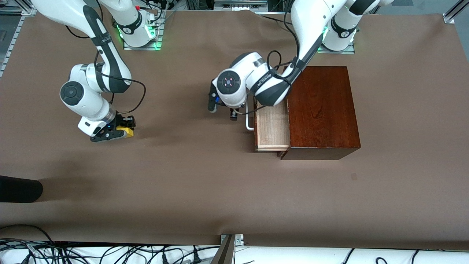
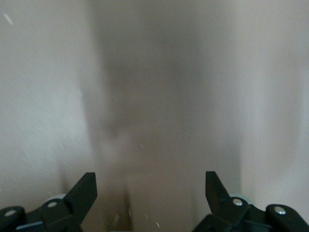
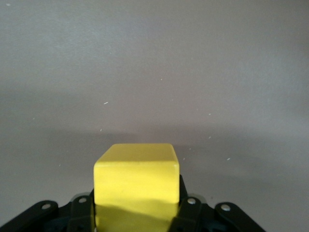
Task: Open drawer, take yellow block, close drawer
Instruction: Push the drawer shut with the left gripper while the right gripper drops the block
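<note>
The right gripper [image 1: 116, 132], toward the right arm's end of the brown table [image 1: 205, 190], pinches the small bright yellow cube [image 3: 136, 186]. The left gripper [image 2: 150, 193], fingers spread, hangs beside the white bar handle [image 1: 249, 119] of the half-open pale-wood drawer [image 1: 273, 128] in the reddish-brown wooden box [image 1: 320, 110].

1. Desk [image 1: 205, 183]: covered by a brown sheet, faintly creased.
2. Small darker patch [image 1: 353, 176] on the sheet, nearer the front camera than the wooden box [image 1: 322, 110].
3. Black rounded object [image 1: 18, 189] at the desk edge, toward the right arm's end.
4. Tangle of cables [image 1: 110, 253] along the white strip below the desk's near edge.
5. Grey metal bracket [image 1: 229, 247] at the middle of the near edge.
</note>
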Controlling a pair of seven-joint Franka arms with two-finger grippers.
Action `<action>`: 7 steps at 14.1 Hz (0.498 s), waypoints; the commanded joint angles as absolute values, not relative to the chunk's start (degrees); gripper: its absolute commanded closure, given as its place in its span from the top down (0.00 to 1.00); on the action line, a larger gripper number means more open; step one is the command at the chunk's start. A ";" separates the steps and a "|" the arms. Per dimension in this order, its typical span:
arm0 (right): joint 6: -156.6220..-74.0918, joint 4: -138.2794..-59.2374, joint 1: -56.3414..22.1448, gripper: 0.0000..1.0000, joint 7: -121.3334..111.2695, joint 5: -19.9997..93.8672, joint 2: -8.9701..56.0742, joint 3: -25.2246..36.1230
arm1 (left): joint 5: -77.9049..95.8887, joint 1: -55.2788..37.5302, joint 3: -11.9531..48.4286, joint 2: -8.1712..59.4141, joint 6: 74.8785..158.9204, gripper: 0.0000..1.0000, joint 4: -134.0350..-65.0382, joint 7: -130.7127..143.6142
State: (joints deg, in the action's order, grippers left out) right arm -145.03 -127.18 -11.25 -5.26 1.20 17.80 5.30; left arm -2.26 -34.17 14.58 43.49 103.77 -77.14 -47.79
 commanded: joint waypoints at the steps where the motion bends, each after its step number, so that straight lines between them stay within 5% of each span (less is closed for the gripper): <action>1: -149.40 -128.67 -10.20 0.00 -2.29 1.93 19.94 3.87 | -3.25 -33.40 12.66 41.93 98.11 1.00 -77.61 -49.48; 7: -153.28 -128.93 -10.20 0.00 -2.11 2.02 23.29 3.52 | -3.25 -28.48 11.87 41.13 90.36 1.00 -77.52 -49.92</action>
